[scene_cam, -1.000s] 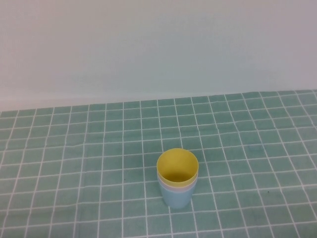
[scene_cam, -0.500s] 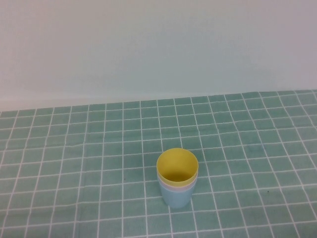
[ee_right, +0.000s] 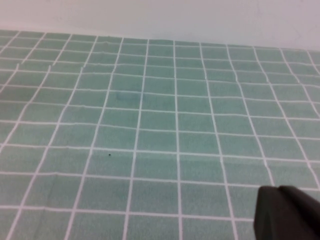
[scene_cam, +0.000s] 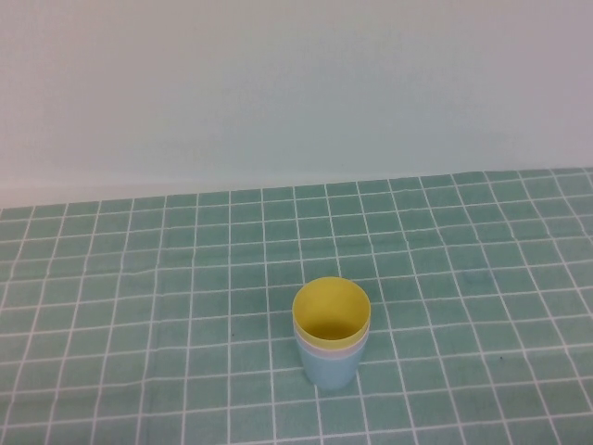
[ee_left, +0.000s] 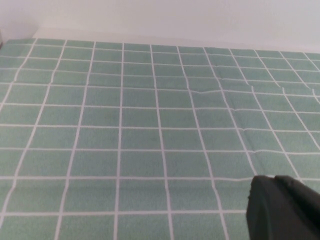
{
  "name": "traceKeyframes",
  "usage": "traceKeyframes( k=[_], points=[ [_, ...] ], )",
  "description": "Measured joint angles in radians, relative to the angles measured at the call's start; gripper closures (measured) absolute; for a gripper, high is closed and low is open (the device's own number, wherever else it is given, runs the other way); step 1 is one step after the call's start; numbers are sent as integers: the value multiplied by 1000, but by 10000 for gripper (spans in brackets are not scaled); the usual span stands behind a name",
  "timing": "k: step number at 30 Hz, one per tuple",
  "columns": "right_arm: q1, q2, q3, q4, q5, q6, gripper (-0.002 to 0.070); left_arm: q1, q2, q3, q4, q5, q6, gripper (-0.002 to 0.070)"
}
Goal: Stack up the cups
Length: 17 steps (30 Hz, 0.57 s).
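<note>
The three cups stand nested in one upright stack on the green checked cloth, near the front middle in the high view. The yellow cup (scene_cam: 332, 309) is innermost and on top. Only a thin rim band of the pale pink cup (scene_cam: 332, 351) shows below it. The light blue cup (scene_cam: 331, 374) is outermost at the bottom. Neither gripper shows in the high view. My left gripper (ee_left: 274, 181) and my right gripper (ee_right: 278, 191) each show only as dark fingers pressed together, empty, above bare cloth. No cup shows in either wrist view.
The green checked cloth (scene_cam: 139, 278) covers the table. A white wall (scene_cam: 278, 93) stands behind its far edge. The cloth has slight wrinkles in the left wrist view (ee_left: 210, 90).
</note>
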Motion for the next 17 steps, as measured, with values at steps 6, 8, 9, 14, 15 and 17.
traceKeyframes(
  k=[6, 8, 9, 14, 15, 17],
  points=[
    [0, 0, 0, -24, 2, 28, 678, 0, 0, 0, 0, 0, 0, 676],
    [0, 0, -1, -30, 2, 30, 678, 0, 0, 0, 0, 0, 0, 676],
    [0, 0, -1, -41, 4, 32, 678, 0, 0, 0, 0, 0, 0, 676],
    [0, 0, -1, -106, 4, 34, 678, 0, 0, 0, 0, 0, 0, 676],
    [0, 0, -1, -111, 4, 34, 678, 0, 0, 0, 0, 0, 0, 676],
    [0, 0, -1, -116, 4, 34, 678, 0, 0, 0, 0, 0, 0, 676]
  ],
)
